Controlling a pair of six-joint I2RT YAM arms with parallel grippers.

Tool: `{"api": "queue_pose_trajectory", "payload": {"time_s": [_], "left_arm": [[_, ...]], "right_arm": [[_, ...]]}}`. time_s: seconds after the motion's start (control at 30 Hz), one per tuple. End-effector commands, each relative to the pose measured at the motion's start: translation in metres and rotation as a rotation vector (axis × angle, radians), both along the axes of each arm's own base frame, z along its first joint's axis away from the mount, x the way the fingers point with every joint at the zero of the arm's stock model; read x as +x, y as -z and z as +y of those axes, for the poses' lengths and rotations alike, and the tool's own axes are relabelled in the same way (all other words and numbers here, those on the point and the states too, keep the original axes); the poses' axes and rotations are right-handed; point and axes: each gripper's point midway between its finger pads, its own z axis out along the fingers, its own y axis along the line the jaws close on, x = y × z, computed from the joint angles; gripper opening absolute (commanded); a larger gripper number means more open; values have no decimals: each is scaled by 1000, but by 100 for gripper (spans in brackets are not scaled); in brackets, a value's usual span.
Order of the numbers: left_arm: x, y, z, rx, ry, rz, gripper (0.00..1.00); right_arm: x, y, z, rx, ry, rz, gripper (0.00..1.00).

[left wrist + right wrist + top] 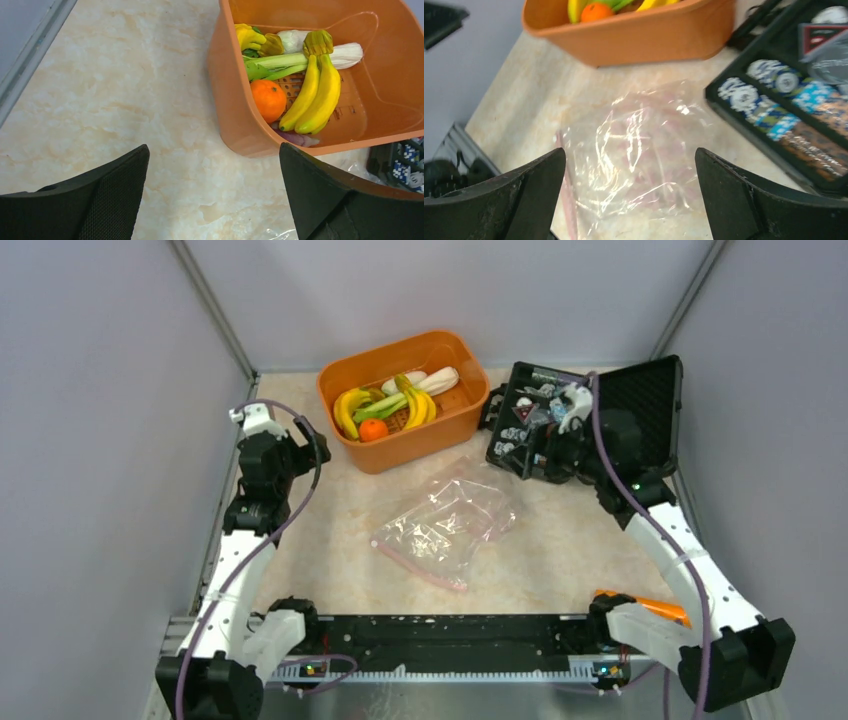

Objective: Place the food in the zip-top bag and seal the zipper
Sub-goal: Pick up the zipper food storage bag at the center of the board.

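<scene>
The food lies in an orange basket [425,445]: yellow bananas [315,95], a round orange [268,98], green stalks [272,65], a whitish piece [347,54] and a pale purple piece [297,138] under the bananas. The clear zip-top bag [445,525] lies flat and crinkled mid-table, its pinkish zipper [415,565] along the near edge. My left gripper [214,165] hangs open over bare table, left of the basket. My right gripper [630,160] is open above the bag [639,150], nothing between its fingers.
An open black case [560,420] of small trinkets stands at the back right, under my right arm. Grey walls close in the table on the left, back and right. An orange tool [650,608] lies near the right arm's base.
</scene>
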Motion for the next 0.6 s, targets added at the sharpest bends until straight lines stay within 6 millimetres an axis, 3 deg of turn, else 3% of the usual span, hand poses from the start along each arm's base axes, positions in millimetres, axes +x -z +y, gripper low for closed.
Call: {"api": "queue_pose_trajectory", "payload": {"time_s": [0.0, 0.17, 0.3, 0.43, 0.57], "left_arm": [[-3, -27, 5, -120, -84, -154, 99], [-30, -1, 16, -278, -240, -67, 99], [-38, 8, 0, -292, -145, -69, 99], [-50, 12, -6, -315, -113, -71, 99], [-61, 10, 4, -305, -160, -104, 99]], "right_arm": [[-16, -9, 38, -119, -114, -74, 99], [-38, 30, 80, -209, -182, -38, 99], [-60, 65, 109, -265, -260, 6, 99], [-84, 88, 140, -283, -364, 21, 84], [-113, 103, 172, -282, -493, 32, 73]]}}
